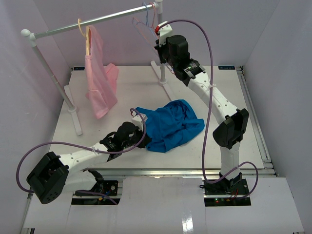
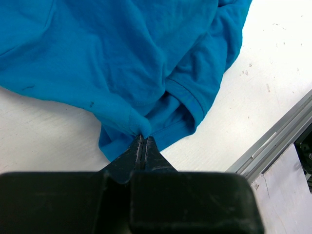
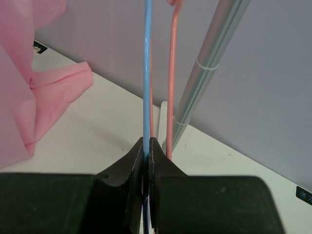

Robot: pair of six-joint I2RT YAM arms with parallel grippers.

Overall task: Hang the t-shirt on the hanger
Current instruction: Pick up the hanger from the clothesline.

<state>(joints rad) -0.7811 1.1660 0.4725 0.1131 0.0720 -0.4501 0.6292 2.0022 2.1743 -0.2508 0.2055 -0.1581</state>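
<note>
The bright blue t-shirt (image 1: 170,125) lies crumpled on the white table, just right of centre. My left gripper (image 1: 135,130) is shut on a fold at the shirt's left edge; in the left wrist view the t-shirt (image 2: 122,58) bunches at my closed left gripper (image 2: 143,138). The thin light-blue hanger (image 1: 144,23) hangs on the rail at the back right. My right gripper (image 1: 160,52) is raised there and shut on its wire; in the right wrist view the hanger (image 3: 147,73) runs straight up from my right gripper (image 3: 146,141).
A pale pink sheer garment (image 1: 100,78) hangs on a cream-yellow hanger (image 1: 87,35) on the rail (image 1: 92,22). A thin pink hanger (image 3: 173,78) hangs right beside the blue one, next to the rail's right post (image 3: 204,78). The rack's feet (image 1: 75,117) stand on the table.
</note>
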